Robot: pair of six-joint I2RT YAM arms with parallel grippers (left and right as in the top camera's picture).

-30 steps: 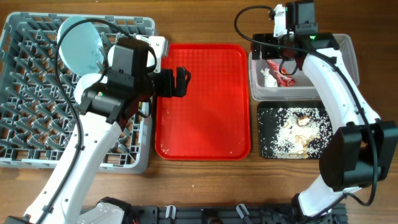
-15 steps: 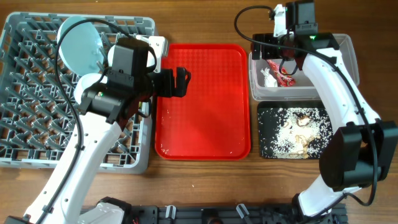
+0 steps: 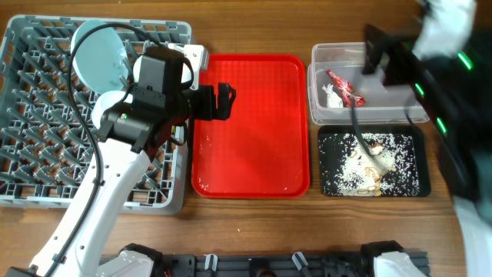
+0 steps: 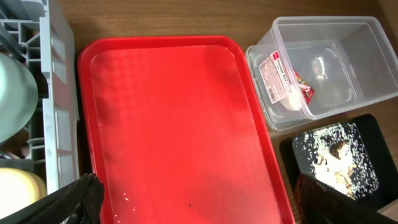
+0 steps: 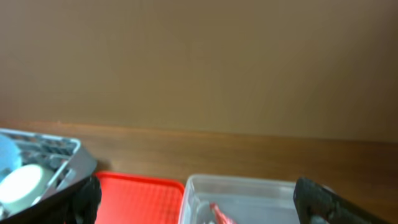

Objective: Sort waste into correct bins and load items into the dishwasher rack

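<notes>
**Overhead view.** A large square grey plastic dishwasher rack (image 3: 46,146) stands at the left of the wooden worktop (image 3: 254,223). A light blue round plate (image 3: 98,52) stands tilted in the rack's far part. A red rectangular serving tray (image 3: 250,138) lies just beside the rack's right edge.

Right of the red tray, a clear plastic rectangular tub (image 3: 337,55) sits at the far side. A shallower black rectangular tray (image 3: 411,181) sits nearer, just beside the tub. Inside the tub, a small crinkled red wrapper (image 3: 346,87) lies against a crumpled white tissue (image 3: 331,96). Whitish-beige crumbly food scraps (image 3: 360,165) are spread over the floor of the black tray.

The left gripper (image 3: 224,101) hangs over the left rim of the red tray, its arm crossing above the rack. The right arm appears only as a blurred shape along the right edge, partly covering the tub.

**Left wrist view.** The two fingers (image 4: 84,196) stand far apart at the lower corners, with only the bare red tray between them, so the left gripper carries nothing. At the left margin, a pale mint bowl (image 4: 12,102) and a small yellow cup (image 4: 18,190) sit in the rack.

**Right wrist view.** The right gripper (image 5: 196,202) is likewise spread wide and holds nothing. It looks across the far ends of the tub, the red tray and the rack towards a brown wall.
</notes>
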